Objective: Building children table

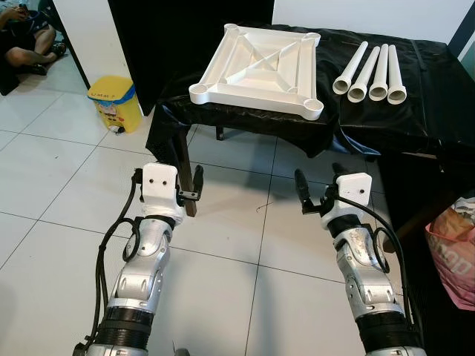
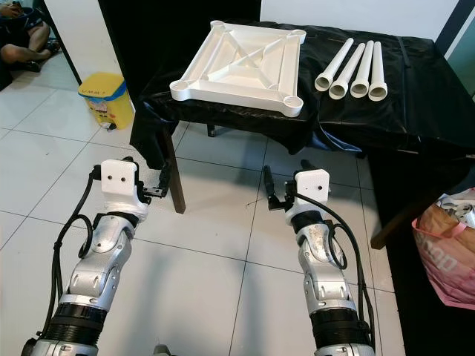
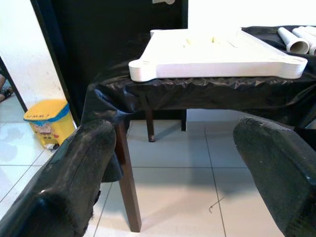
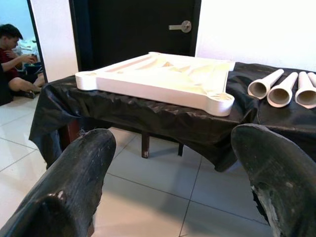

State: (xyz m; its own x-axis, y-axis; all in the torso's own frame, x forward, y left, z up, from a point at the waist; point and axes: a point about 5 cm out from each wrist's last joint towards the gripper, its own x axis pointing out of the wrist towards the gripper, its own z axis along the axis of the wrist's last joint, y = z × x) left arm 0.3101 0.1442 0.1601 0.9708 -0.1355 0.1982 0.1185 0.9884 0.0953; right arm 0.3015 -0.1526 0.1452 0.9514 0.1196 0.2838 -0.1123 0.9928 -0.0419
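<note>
Nearest, the left gripper (image 1: 188, 194) and right gripper (image 1: 318, 194) hover over the tiled floor (image 1: 59, 185), both with fingers spread and holding nothing. Ahead of them, the upturned white tabletop (image 1: 256, 70) lies on the black-draped surface (image 1: 415, 96); four white legs (image 1: 371, 72) lie beside it, beyond the right gripper.
</note>
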